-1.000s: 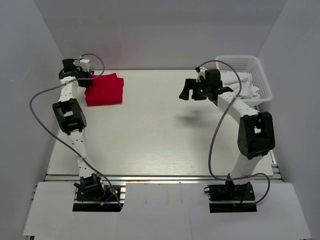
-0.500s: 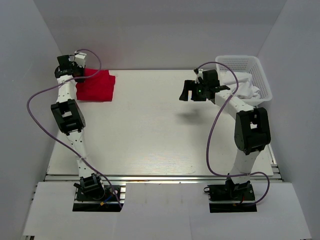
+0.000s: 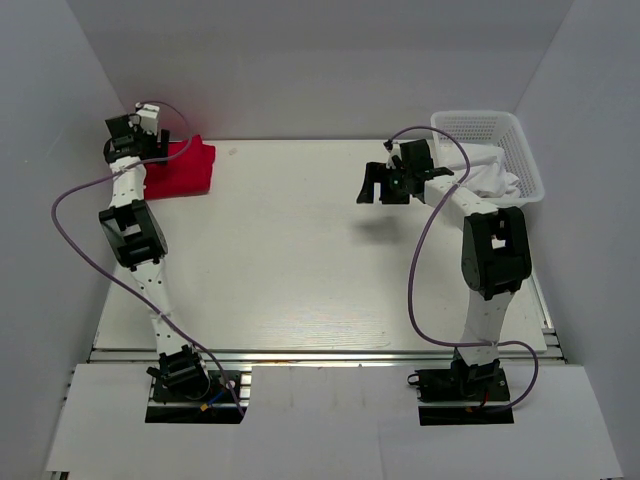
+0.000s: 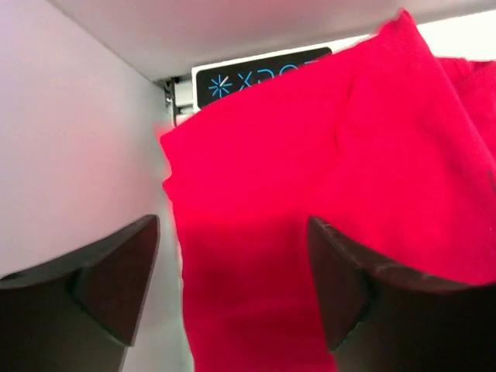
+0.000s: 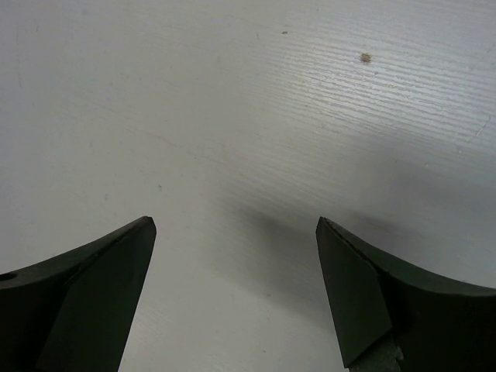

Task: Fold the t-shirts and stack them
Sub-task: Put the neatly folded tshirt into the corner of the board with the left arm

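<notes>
In the far-left corner lies a soft, folded red t-shirt [image 3: 185, 170].

I note a plain bright red t-shirt [image 3: 185, 170], unprinted. The table [image 3: 300, 260] is white, the basket [image 3: 478, 116] white lattice, the cables [image 3: 55, 212] purple.

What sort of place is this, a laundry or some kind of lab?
Probably a lab test booth, not a laundry: a left arm and right arm are fixed to a white table, plain walls box it in, and the props are a red t-shirt and a basket.
</notes>
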